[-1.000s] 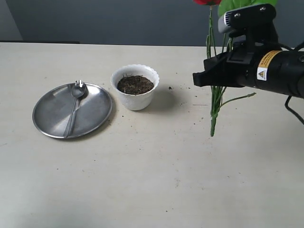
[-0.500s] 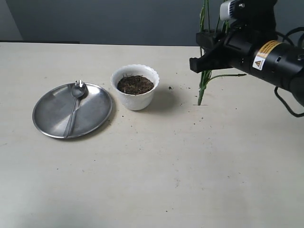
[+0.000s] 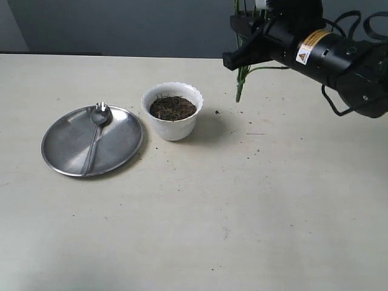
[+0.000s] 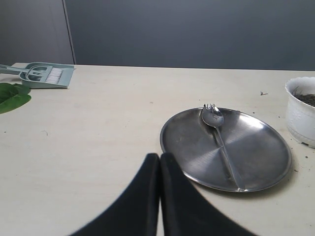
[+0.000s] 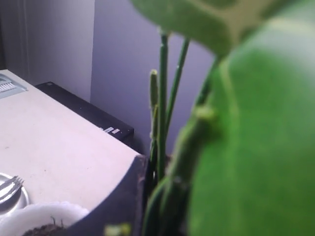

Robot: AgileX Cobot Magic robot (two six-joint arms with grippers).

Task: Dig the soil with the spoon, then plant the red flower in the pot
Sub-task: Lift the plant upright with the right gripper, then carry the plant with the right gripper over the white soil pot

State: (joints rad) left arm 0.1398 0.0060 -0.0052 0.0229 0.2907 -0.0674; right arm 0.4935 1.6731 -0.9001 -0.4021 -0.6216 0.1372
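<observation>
The white pot [image 3: 173, 124] stands mid-table with dark soil [image 3: 173, 108] inside. The spoon [image 3: 97, 128] lies on the steel plate, tines away from me; the left wrist view shows the spoon [image 4: 216, 129] too. My right gripper [image 3: 237, 43] hangs above the table just right of the pot, shut on the red flower's green stems [image 3: 240, 86], whose tips dangle free. Its petals are cut off by the frame's top edge. Stems [image 5: 162, 113] and a broad leaf [image 5: 256, 147] fill the right wrist view. My left gripper [image 4: 160, 158] is shut and empty, well back from the plate.
The round steel plate [image 3: 66, 145] sits left of the pot. Soil crumbs [image 3: 217, 113] dot the table right of the pot. A green dustpan with brush [image 4: 47, 74] and a loose leaf [image 4: 12, 97] lie farther off on the left arm's side.
The right gripper has carried the flower up and leftward toward the pot; the stem tips now hang higher and closer to the pot's rim. Pot, spoon and plate are unmoved.
</observation>
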